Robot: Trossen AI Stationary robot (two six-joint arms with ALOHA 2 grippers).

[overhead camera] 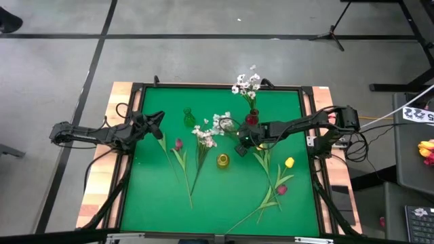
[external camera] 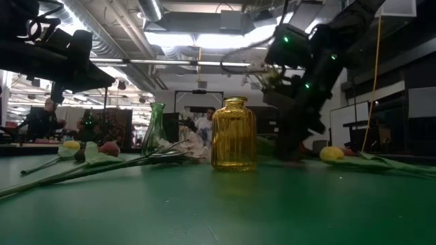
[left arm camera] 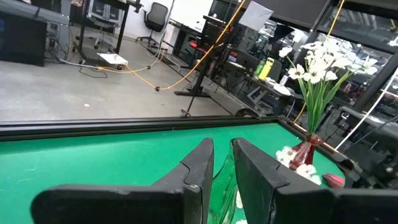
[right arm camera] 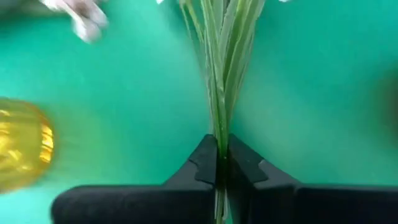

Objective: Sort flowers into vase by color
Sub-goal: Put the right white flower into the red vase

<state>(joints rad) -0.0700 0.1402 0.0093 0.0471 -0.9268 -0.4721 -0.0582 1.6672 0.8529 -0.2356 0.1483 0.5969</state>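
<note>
Your right gripper (right arm camera: 222, 163) has its two dark fingers (right arm camera: 200, 165) pressed together on a bundle of thin green stems (right arm camera: 221, 74), with no gap left beside them. From above, that same gripper (overhead camera: 242, 141) sits near the middle of the green table (overhead camera: 146, 203), just right of the white spray (overhead camera: 218, 123) whose blossoms lie beside it, and above the yellow vase (overhead camera: 223, 160). The red vase (overhead camera: 252, 118) stands just behind it with white blossoms (overhead camera: 246, 83) already upright inside.

Your left gripper (left arm camera: 222, 163) keeps only a narrow slot between its fingers (left arm camera: 198, 167) and holds nothing. It hangs over the table's left side (overhead camera: 154, 123), next to the green vase (overhead camera: 189, 119).

Flat on the table you have a maroon tulip (overhead camera: 178, 144) and another white spray (overhead camera: 205, 137) left of the yellow vase, and a yellow tulip (overhead camera: 289, 162) and a dark red tulip (overhead camera: 282, 190) to its right.
</note>
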